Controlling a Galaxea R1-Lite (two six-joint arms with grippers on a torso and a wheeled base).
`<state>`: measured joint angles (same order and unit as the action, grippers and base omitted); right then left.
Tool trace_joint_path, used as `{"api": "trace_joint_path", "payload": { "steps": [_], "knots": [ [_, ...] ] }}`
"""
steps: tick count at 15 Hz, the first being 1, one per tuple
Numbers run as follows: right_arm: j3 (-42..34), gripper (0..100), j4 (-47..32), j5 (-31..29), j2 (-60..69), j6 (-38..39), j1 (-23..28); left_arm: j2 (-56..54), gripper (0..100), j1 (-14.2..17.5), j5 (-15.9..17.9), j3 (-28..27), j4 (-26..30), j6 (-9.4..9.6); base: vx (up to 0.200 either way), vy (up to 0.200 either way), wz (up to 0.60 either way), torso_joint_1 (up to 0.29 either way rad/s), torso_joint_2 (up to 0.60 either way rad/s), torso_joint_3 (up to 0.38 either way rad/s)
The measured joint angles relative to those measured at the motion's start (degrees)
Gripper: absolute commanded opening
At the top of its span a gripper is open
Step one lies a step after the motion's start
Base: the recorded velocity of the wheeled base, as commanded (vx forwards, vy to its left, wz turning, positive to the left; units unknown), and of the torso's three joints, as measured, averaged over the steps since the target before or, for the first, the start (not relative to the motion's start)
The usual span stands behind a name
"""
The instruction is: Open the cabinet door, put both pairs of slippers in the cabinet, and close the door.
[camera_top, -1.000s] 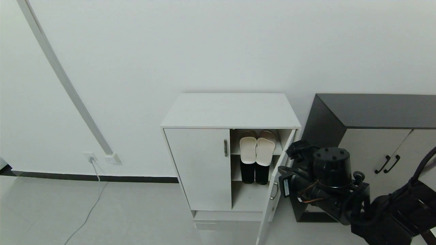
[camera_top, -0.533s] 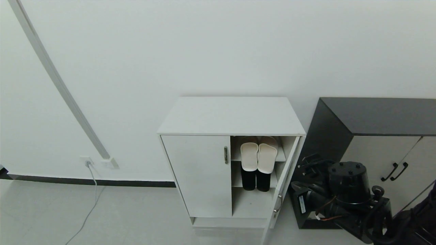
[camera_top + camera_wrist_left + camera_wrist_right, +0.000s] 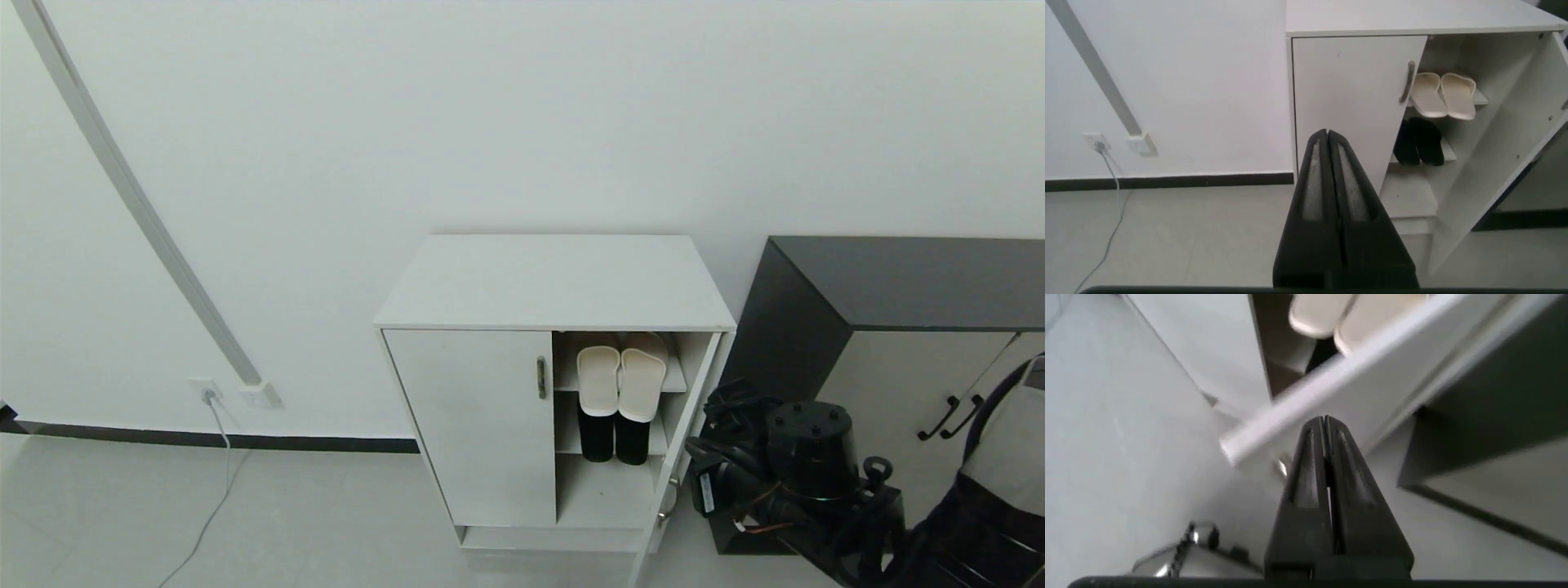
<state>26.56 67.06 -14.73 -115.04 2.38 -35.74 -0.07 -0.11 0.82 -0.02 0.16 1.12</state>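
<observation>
Shelved: white slippers (image 3: 620, 380) above black slippers (image 3: 612, 437). In hand: shutting the open door (image 3: 678, 457). Right claw (image 3: 1327, 420) closed, empty, near door edge; left claw (image 3: 1327, 133) closed, empty. Next, probably: push door leftward until flush.

A dark grey cabinet (image 3: 898, 278) with pale doors and black curved handles (image 3: 951, 416) is set against the white wall (image 3: 522, 106). A grey trunking strip (image 3: 122, 188) is run slantwise down towards a white wall socket (image 3: 204, 390), from which a grey cable (image 3: 216, 490) is trailed across the pale tiled floor (image 3: 286, 523).
</observation>
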Motion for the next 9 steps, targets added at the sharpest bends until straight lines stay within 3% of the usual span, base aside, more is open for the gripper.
{"api": "trace_joint_path", "payload": {
  "steps": [2, 9],
  "knots": [
    [2.2, 0, 3.3, 0.0, -3.9, -0.1, 0.0, 0.0, 0, 0.0, 0.0, 0.0, 0.0, 0.0, 0.0, 0.0, 0.0, 0.0, 0.0, 0.0],
    [13.6, 0, 2.2, 0.0, -12.4, -0.1, 0.6, 0.0, 0, 0.0, 0.0, 0.0, 0.0, 0.11, 0.0, 0.0, 0.0, 0.0, 0.0, 0.0]
  ]
}}
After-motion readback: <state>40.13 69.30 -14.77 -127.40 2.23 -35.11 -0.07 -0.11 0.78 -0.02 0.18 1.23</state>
